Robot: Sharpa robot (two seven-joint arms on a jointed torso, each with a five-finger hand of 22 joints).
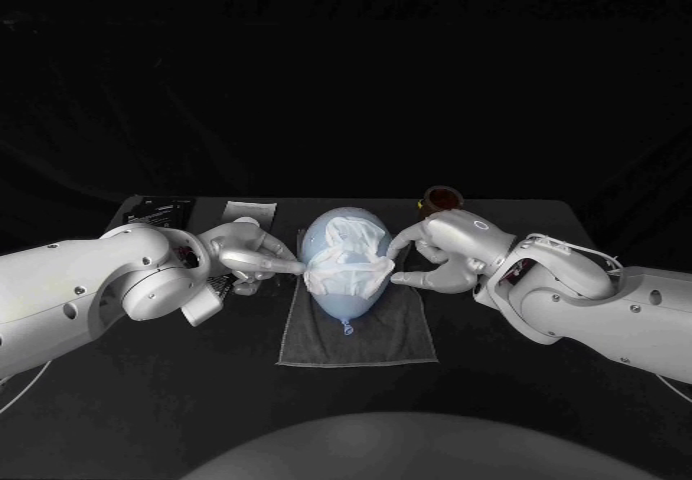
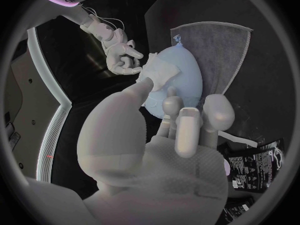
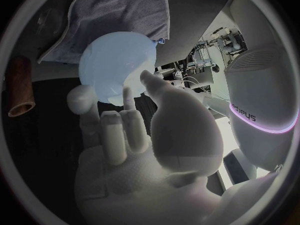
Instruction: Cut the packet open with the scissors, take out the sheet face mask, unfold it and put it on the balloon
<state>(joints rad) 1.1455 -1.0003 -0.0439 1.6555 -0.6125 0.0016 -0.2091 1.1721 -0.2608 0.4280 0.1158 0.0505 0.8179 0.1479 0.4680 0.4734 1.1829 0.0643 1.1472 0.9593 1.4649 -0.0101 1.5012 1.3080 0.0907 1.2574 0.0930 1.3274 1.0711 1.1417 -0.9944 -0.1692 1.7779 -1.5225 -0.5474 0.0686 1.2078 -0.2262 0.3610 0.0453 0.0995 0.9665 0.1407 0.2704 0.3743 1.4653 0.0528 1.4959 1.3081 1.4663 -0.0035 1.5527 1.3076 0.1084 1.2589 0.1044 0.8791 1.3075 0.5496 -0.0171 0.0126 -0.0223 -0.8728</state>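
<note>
Head view. One pale blue balloon [image 1: 340, 285] lies on one grey towel [image 1: 378, 340] at the middle of the black worktop [image 1: 476, 405], its knot towards the robot. One white sheet mask [image 1: 351, 245] is draped over the balloon's far half. Some black packets lie at the far left of the worktop and one brown tube [image 1: 441, 197] stands behind the right hand. The two hands flank the balloon. The left hand [image 1: 248, 255] stretches a finger [image 1: 283, 267] sideways to the mask's near edge. The right hand [image 1: 440, 255] sets its fingers [image 1: 402, 240] at the mask's opposite edge.

Left wrist view. The left hand [image 2: 172, 135] is released, with its digits apart. One tip touches the mask [image 2: 160, 72], the others are curled back, clear of the balloon [image 2: 184, 82], and nothing is enclosed. The right hand [image 2: 122, 55] curls its fingers at the mask's far corner. Whether it pinches the sheet or only touches it cannot be told. The towel [image 2: 219, 50] lies under the balloon, and the packets lie beside the left hand.

Right wrist view. The right hand [image 3: 134, 140] rests its fingertips [image 3: 128, 97] on the balloon [image 3: 115, 60], one digit raised apart from the rest. The towel [image 3: 119, 10] lies beyond the balloon, and the tube [image 3: 22, 87] is beside it.
</note>
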